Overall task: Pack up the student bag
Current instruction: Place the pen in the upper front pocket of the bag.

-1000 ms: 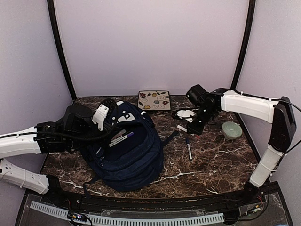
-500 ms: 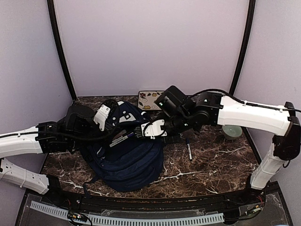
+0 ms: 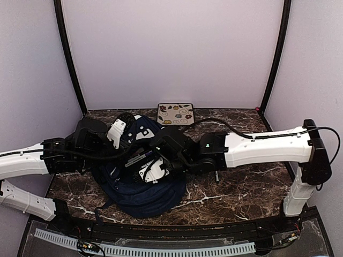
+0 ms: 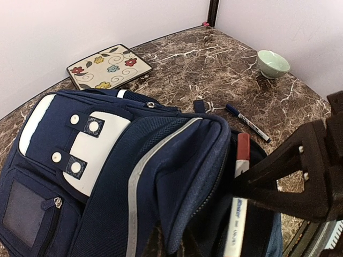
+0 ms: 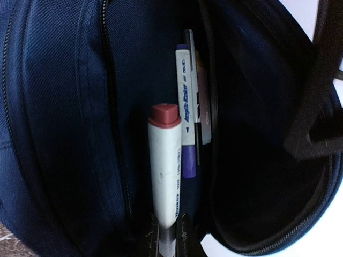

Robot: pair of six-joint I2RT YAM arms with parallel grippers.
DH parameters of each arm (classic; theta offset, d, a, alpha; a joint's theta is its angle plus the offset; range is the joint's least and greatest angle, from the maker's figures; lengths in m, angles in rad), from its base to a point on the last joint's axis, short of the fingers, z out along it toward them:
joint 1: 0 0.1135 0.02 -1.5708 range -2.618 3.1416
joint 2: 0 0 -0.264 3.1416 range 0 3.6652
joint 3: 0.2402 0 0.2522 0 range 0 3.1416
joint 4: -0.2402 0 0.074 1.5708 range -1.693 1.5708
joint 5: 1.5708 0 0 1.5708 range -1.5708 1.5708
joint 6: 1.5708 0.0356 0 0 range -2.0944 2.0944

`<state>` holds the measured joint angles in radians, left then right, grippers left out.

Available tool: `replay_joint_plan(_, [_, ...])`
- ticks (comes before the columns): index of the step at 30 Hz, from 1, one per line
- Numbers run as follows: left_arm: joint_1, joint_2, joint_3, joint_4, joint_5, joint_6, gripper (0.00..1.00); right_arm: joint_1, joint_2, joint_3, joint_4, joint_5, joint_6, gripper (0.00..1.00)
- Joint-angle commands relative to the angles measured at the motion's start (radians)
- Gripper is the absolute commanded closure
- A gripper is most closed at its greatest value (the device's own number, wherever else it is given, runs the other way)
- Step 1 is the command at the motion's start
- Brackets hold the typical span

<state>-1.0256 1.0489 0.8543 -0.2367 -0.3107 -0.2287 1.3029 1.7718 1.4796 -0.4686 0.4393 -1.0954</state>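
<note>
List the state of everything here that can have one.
student bag, unzipped, main compartment open
red-capped marker, capped, held inside the bag
purple marker, capped, inside the bag
table marker, capped, lying loose
bowl, upright, empty
left claw, shut on the bag's rim
right claw, shut on red-capped marker

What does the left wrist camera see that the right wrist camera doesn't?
Only the left wrist view: the outside of the student bag with its white patches, plus the flowered tray, the green bowl and a pen lying on the marble table.
Only the right wrist view: the bag's dark inside, a purple marker tucked in there, and the right gripper pinching the bottom end of the red-capped marker.
Both: the navy bag and that red-capped marker poking into its opening.
</note>
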Motion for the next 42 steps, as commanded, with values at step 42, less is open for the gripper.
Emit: replay_joint_plan(42, [0.002, -0.098, 0.046, 0.035, -0.024, -0.031, 1.00, 0.001, -0.186, -0.168, -0.174, -0.347, 0.375, 0.63])
